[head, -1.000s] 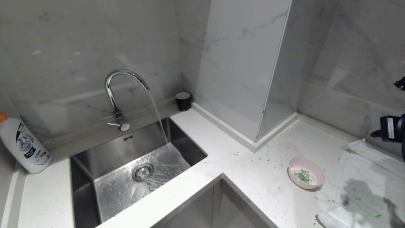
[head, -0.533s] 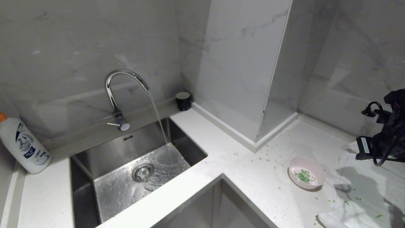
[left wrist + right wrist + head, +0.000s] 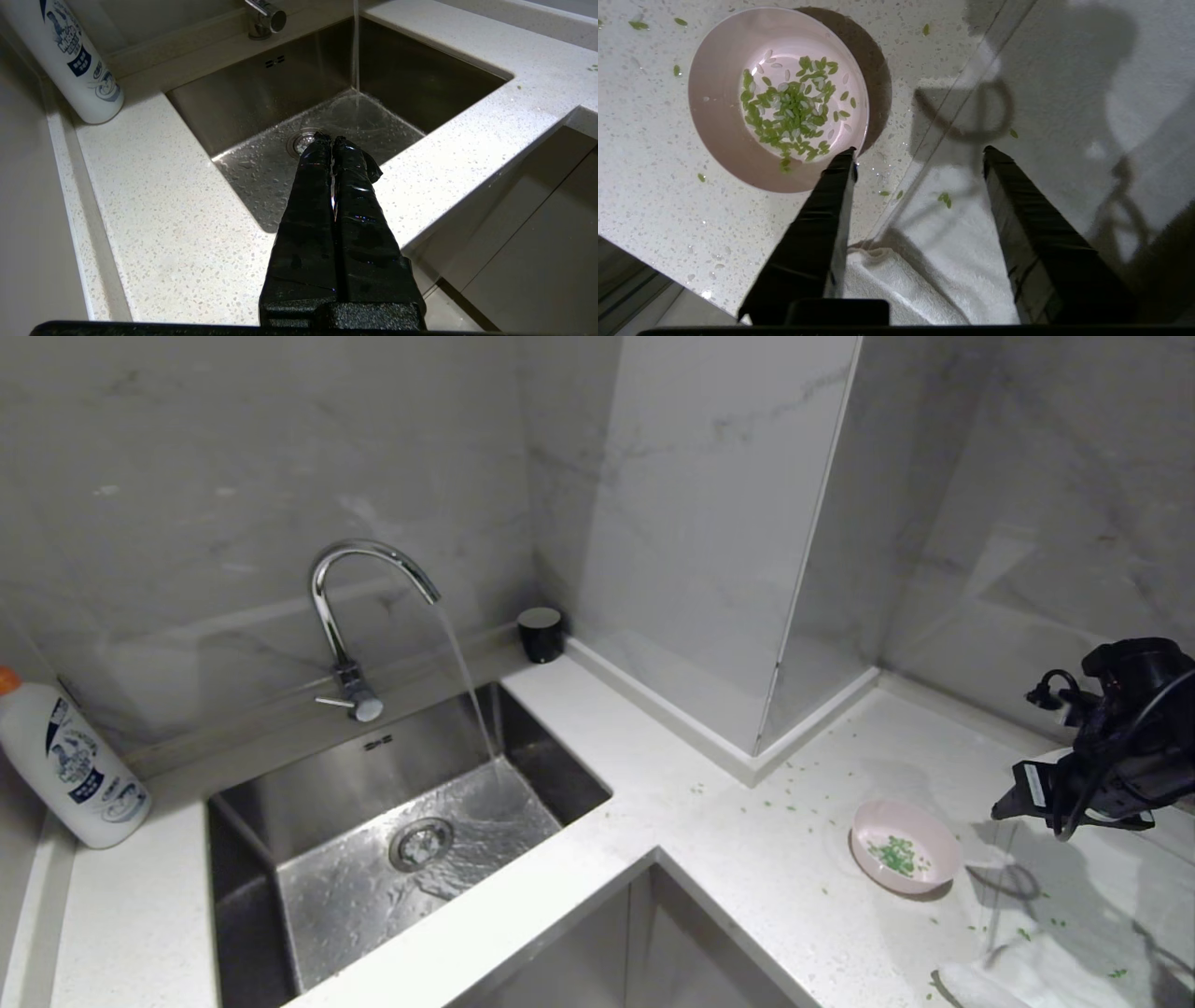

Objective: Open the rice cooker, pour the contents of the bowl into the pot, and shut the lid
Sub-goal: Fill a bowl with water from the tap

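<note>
Pink bowl [image 3: 777, 98] on counter, right hand [image 3: 920, 156] open above, beside it

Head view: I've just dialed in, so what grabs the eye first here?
The faucet is running, a stream pouring into the steel sink on the left. On the right counter, a pink bowl of green bits sits amid scattered bits, beside a white towel. The right tool hangs open above the bowl's edge and towel, while the left tool hangs shut near the sink; no rice cooker shows.
</note>
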